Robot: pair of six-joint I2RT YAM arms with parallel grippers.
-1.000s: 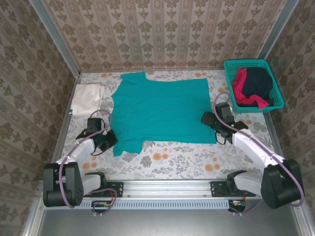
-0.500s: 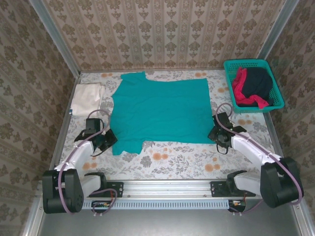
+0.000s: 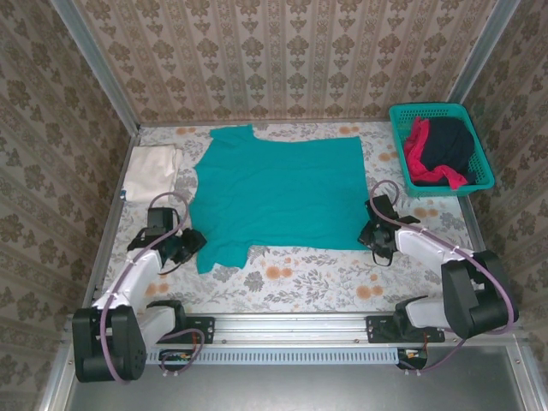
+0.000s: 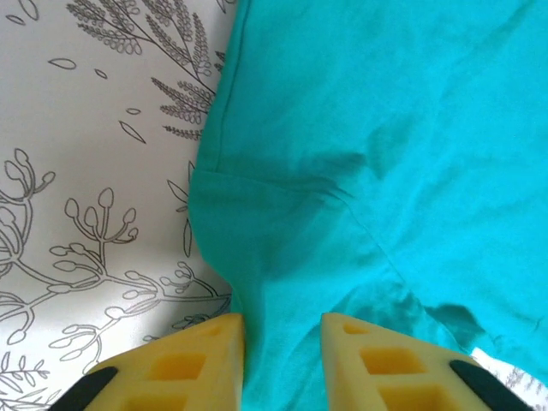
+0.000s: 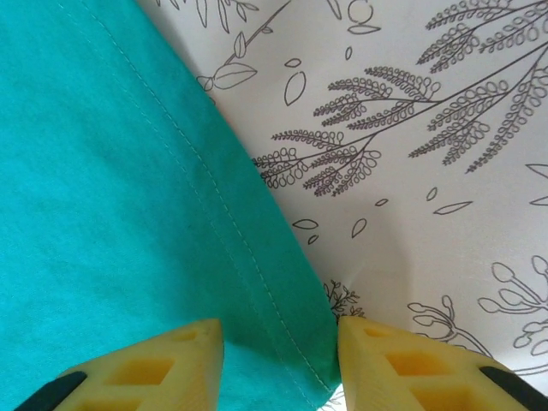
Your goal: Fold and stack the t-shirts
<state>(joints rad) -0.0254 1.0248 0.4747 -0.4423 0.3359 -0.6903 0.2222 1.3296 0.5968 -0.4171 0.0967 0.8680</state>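
A teal t-shirt (image 3: 278, 193) lies spread flat in the middle of the table. My left gripper (image 3: 190, 242) is down at its near left sleeve. In the left wrist view the left gripper (image 4: 282, 330) is open a little, with wrinkled teal cloth (image 4: 385, 128) lying in the gap. My right gripper (image 3: 370, 233) sits at the shirt's near right corner. In the right wrist view the right gripper (image 5: 280, 338) is open, straddling the stitched hem of the teal cloth (image 5: 103, 188). A cream-white t-shirt (image 3: 154, 169) lies folded at the far left.
A teal mesh basket (image 3: 428, 108) stands at the far right corner, holding a red shirt (image 3: 418, 150) and a dark navy shirt (image 3: 449, 141). Patterned walls close in the table at the back and both sides. Floral tablecloth (image 3: 325, 278) shows in front of the teal shirt.
My right gripper has moved nearer along the shirt's right edge to its near corner, and its jaws have narrowed. My left gripper's jaws have parted from shut.
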